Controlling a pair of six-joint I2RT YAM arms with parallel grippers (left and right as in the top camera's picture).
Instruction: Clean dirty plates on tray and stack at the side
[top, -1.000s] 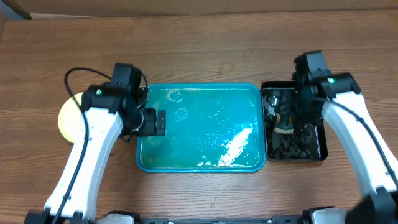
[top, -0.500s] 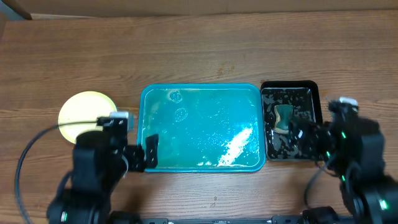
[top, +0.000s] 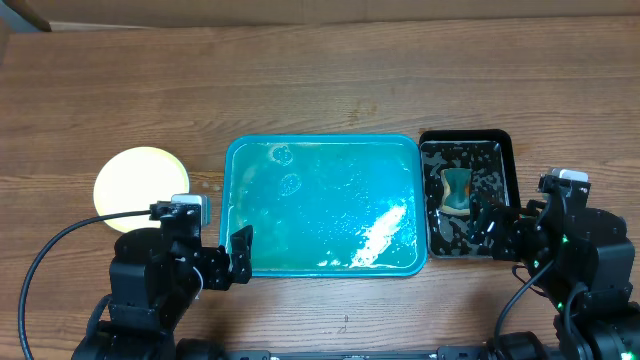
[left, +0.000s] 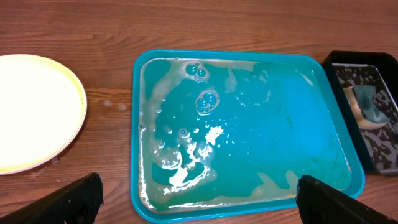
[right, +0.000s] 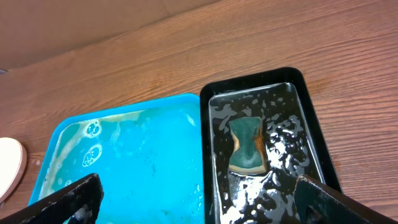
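Note:
The teal tray (top: 320, 138) lies mid-table, wet and soapy, with no plate on it. One pale yellow-green plate (top: 138, 185) lies on the table left of the tray. No white plates show, and I cannot tell if any lie under it. My left gripper (top: 240, 255) is open and empty at the tray's front left corner. My right gripper (top: 490, 225) is open and empty over the front of the black tub (top: 465, 134). The left wrist view shows the tray (left: 134, 124), the plate (left: 31, 112) and the open fingers (left: 199, 205). The right wrist view shows the tray (right: 137, 155), the plate's edge (right: 9, 162) and the open fingers (right: 199, 202).
The black tub (right: 249, 78) stands right of the tray and holds soapy water. A green and yellow sponge (top: 458, 190) lies in it; it also shows in the right wrist view (right: 247, 146) and the left wrist view (left: 368, 107). Bare wooden table lies behind.
Both arms have pulled back from the tray and tub toward the table's front edge. The sponge, partly covered before, now shows in full, and the plate shows more but is still partly covered.

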